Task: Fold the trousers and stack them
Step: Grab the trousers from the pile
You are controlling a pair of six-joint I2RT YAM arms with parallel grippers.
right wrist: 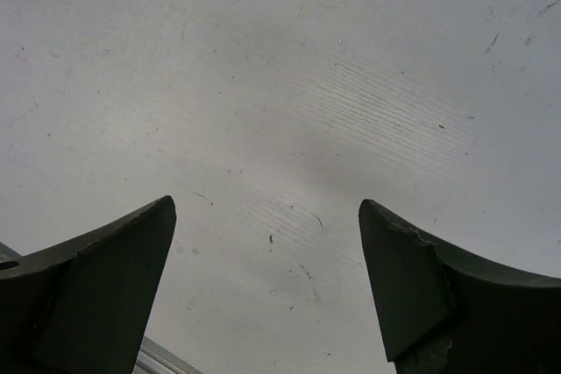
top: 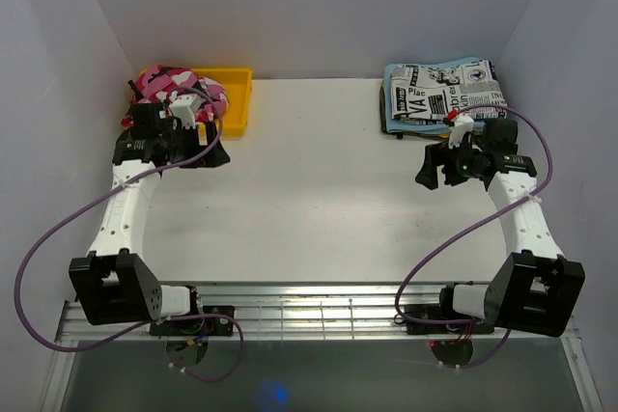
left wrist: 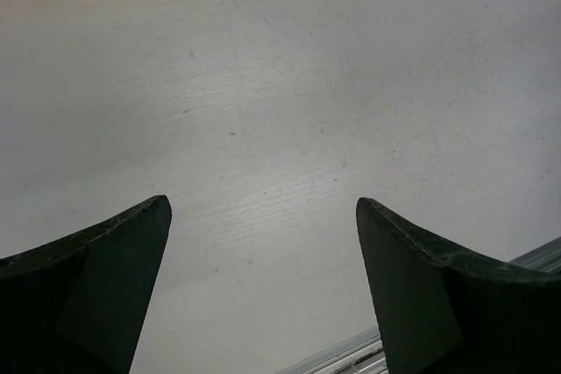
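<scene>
The pink, magenta, white and black camouflage trousers (top: 179, 86) lie bunched in a yellow tray (top: 235, 94) at the far left of the table. My left gripper (top: 206, 154) hovers just in front of the tray, open and empty; its wrist view shows both fingers (left wrist: 105, 278) spread over bare white table (left wrist: 280, 85). My right gripper (top: 432, 173) is at the right side of the table, open and empty, with its fingers (right wrist: 412, 278) spread over bare table. The trousers do not show in either wrist view.
A folded black-and-white newspaper-print garment (top: 446, 89) lies on a light blue cloth (top: 389, 108) at the far right, just behind my right gripper. White walls close in the table on three sides. A metal rail (top: 309, 311) runs along the near edge.
</scene>
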